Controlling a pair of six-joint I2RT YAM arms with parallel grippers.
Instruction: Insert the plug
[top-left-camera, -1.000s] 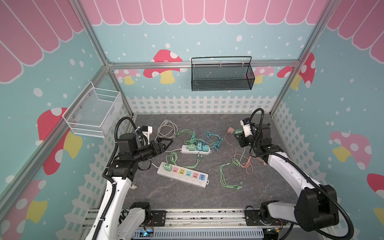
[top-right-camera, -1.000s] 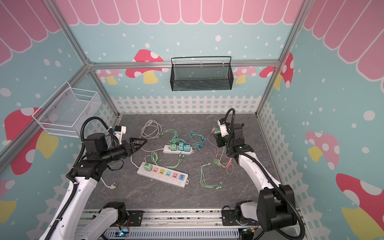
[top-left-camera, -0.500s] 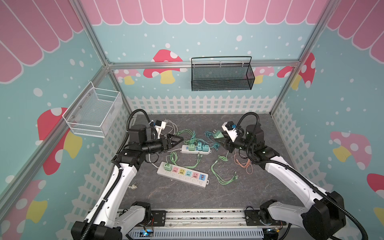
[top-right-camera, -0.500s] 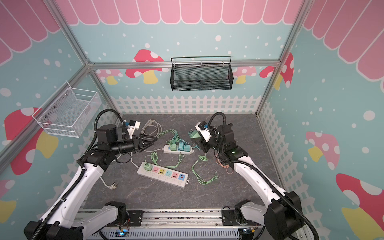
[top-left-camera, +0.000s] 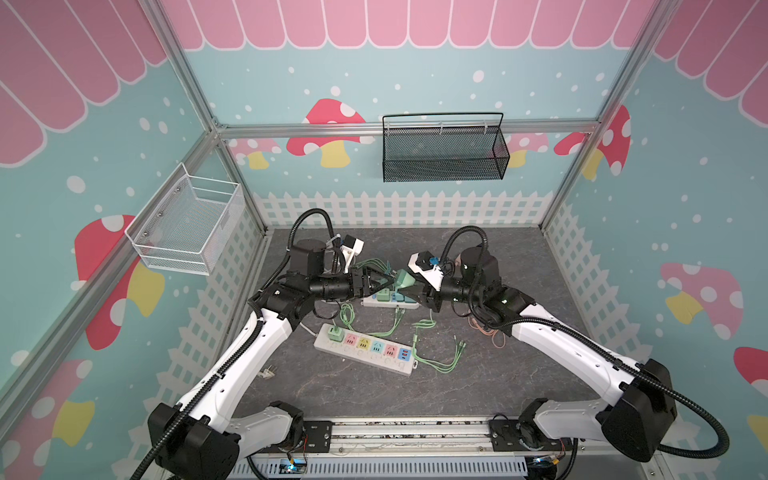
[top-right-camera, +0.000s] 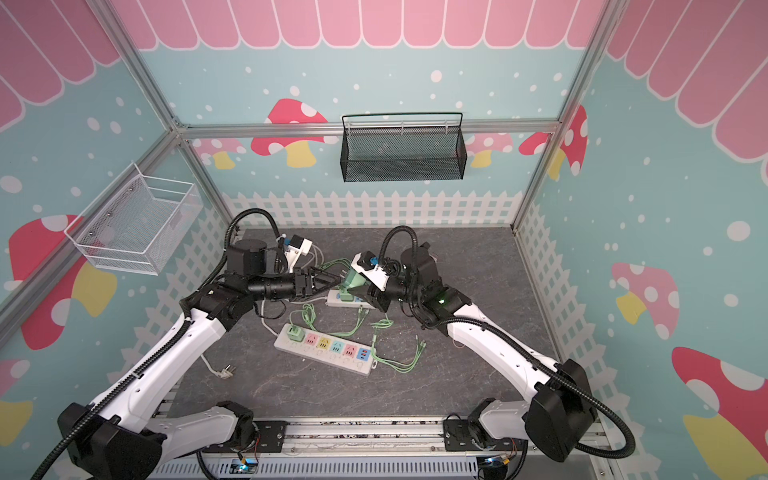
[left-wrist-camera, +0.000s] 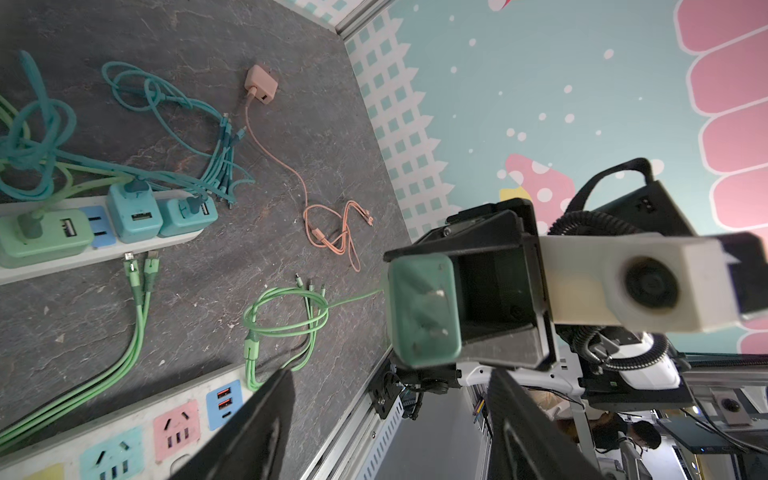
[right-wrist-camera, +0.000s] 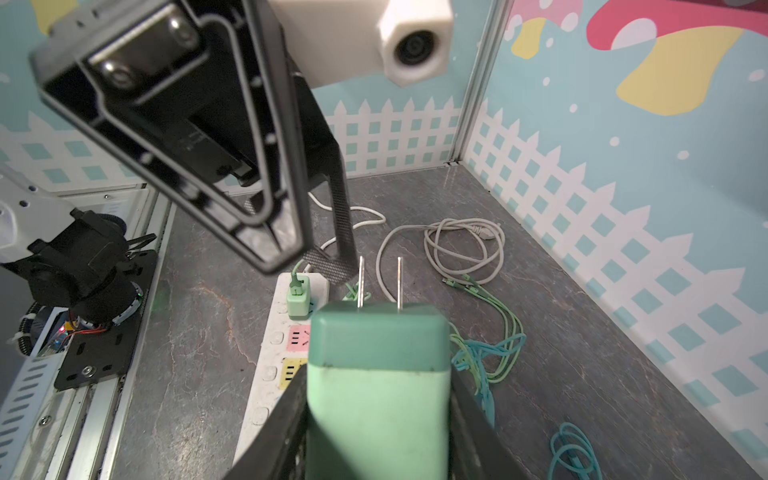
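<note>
Both arms have swung in from the sides of the table over the past second and now meet nose to nose at its middle. The plug (top-left-camera: 402, 279), a mint-green charger block with a darker green face and two bare metal prongs, is held in the air above the far power strip (top-left-camera: 390, 300). The right gripper (top-left-camera: 411, 289) is clamped on its body, one black finger on each side, and the prongs point toward the opposite arm. A thin green cable (left-wrist-camera: 353, 298) trails from the plug down to a loose coil on the table.

The left gripper (top-left-camera: 384, 280) hovers just in front of the pronged face. Its fingers (left-wrist-camera: 257, 424) are spread apart and hold nothing.

The far power strip lies flat and carries one green and two teal chargers (left-wrist-camera: 133, 212). Tangled teal cables (left-wrist-camera: 166, 108) run off behind them. Nearer the camera in both top views, the near power strip (top-left-camera: 365, 348) lies at a slant, its sockets coloured pink, yellow, teal and blue. A small green charger (top-left-camera: 333, 333) sits plugged in at its left end.

A pink charger (left-wrist-camera: 261, 85) with an orange cable lies toward the right wall, and a coiled white cable (right-wrist-camera: 457, 245) lies toward the back left. A black mesh basket (top-left-camera: 444, 153) hangs on the back wall and a white wire basket (top-left-camera: 187, 224) on the left wall.
</note>
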